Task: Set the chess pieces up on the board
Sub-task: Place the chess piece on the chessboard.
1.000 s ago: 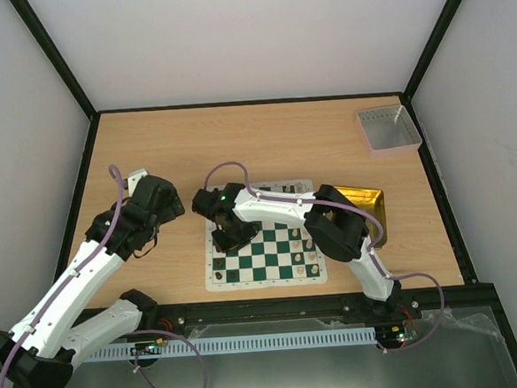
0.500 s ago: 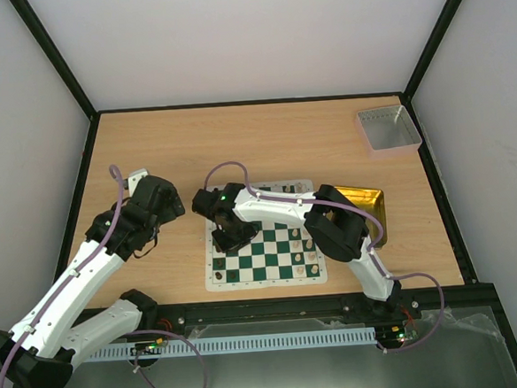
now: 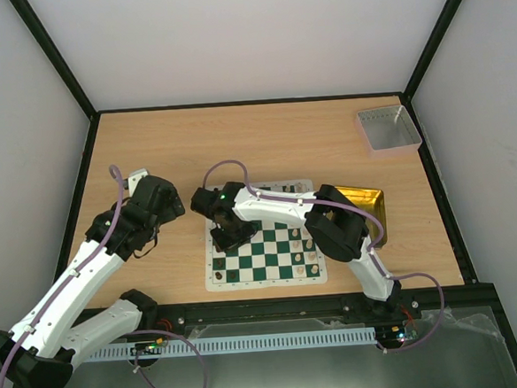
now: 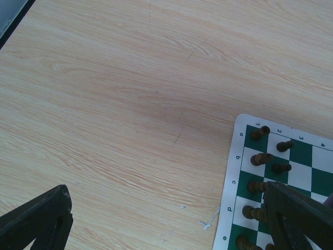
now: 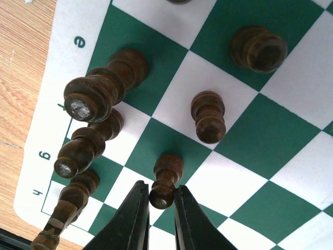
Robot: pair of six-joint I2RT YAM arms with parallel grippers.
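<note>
Dark brown pawn [image 5: 165,177] stands on a green square near the lettered border of the board [image 5: 78,67], among other dark pieces [image 5: 104,86]. I see my right gripper [image 5: 160,200] clenched on its head. My left gripper [image 4: 165,208] hangs released, jaws spread wide, over the wooden table [image 4: 130,104] just beside the board.

Worktop [image 4: 130,104]: pale wood grain, matt. Board [image 5: 260,151]: smooth, printed, low sheen. Dark chess pieces [image 5: 208,117]: turned brown wood, slightly glossy.
</note>
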